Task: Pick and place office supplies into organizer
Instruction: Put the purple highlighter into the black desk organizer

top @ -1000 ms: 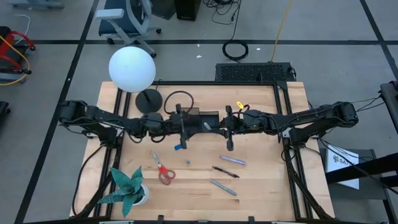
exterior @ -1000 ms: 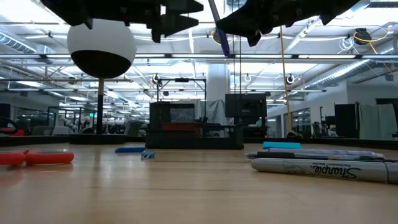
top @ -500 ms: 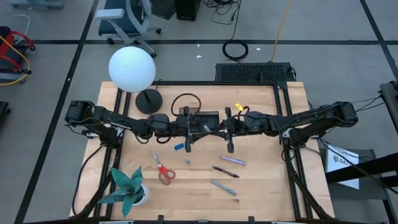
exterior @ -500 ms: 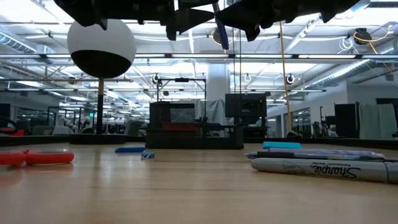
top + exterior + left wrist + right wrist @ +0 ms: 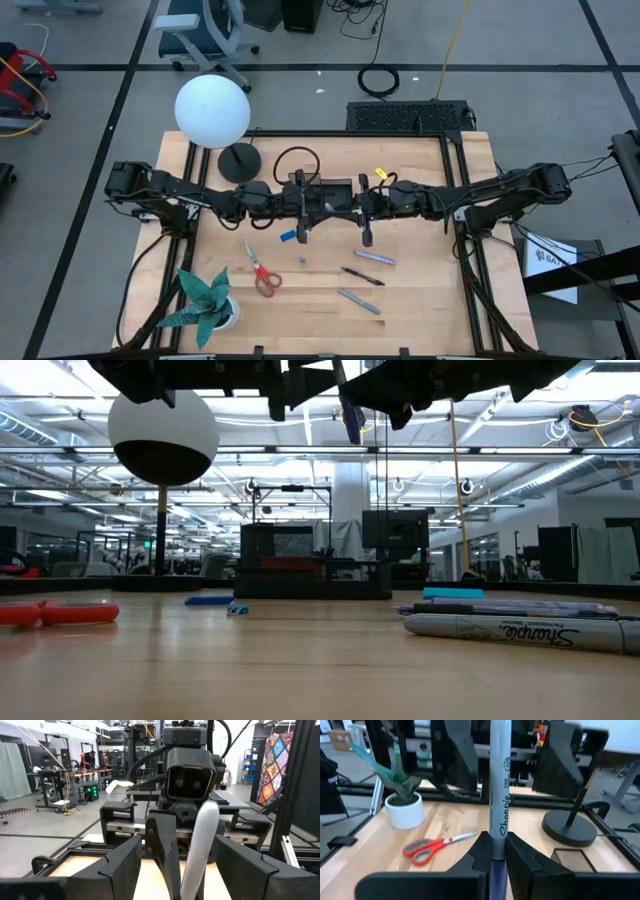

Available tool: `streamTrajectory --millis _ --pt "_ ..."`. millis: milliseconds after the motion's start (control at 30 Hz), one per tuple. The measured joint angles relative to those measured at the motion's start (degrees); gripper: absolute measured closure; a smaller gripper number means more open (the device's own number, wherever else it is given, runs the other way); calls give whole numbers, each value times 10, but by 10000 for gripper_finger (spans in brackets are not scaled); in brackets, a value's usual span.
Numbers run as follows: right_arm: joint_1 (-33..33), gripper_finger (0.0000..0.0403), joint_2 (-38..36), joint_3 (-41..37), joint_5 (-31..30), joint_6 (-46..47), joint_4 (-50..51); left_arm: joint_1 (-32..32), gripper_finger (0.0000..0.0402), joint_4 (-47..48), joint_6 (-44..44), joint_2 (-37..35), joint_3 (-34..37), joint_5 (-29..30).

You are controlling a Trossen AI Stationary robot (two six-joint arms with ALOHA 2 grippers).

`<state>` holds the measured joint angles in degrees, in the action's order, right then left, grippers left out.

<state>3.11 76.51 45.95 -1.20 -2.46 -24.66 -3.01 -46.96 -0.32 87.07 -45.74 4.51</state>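
Note:
My right gripper (image 5: 498, 845) is shut on a grey marker (image 5: 499, 785) with a purple cap, high over the black organizer (image 5: 322, 184), which the arms mostly hide. My left gripper (image 5: 182, 865) faces it, open. Its fingers (image 5: 455, 755) stand on either side of the marker's barrel (image 5: 200, 845) without touching it. On the table lie the red-handled scissors (image 5: 262, 272), a blue pad (image 5: 289, 236), a tiny blue block (image 5: 301, 260) and three pens (image 5: 362, 276). In the low view the marker (image 5: 348, 405) hangs at the top, the organizer (image 5: 300, 588) far behind it. My right gripper pinches the marker between its two fingers where the grey barrel meets the purple cap (image 5: 498, 852). The fingers come level from the table's right side and lie across the marker. It stands almost upright, barrel above the fingers and cap below, lifted clear of everything.
A lamp with a white globe (image 5: 212, 110) and a round black base (image 5: 239, 162) stands at the far left. A green paper plant in a white pot (image 5: 205, 300) sits at the near left corner. A Sharpie (image 5: 510, 632) lies close to the low camera.
My left gripper has gone a little toward the table's right, closer to the marker and my right gripper, then stopped. It has stayed open. The marker stays upright in my right gripper.

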Motion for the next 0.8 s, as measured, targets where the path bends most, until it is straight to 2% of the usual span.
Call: streamTrajectory --millis 400,533,800 --pt "0 377 28 0 15 -13 -42 1 160 0 -5 0 0 4" --pt "0 377 28 0 13 -13 -43 0 208 4 -2 0 0 4" --pt "-1 377 28 0 9 -12 -42 -1 351 8 10 0 0 -3"
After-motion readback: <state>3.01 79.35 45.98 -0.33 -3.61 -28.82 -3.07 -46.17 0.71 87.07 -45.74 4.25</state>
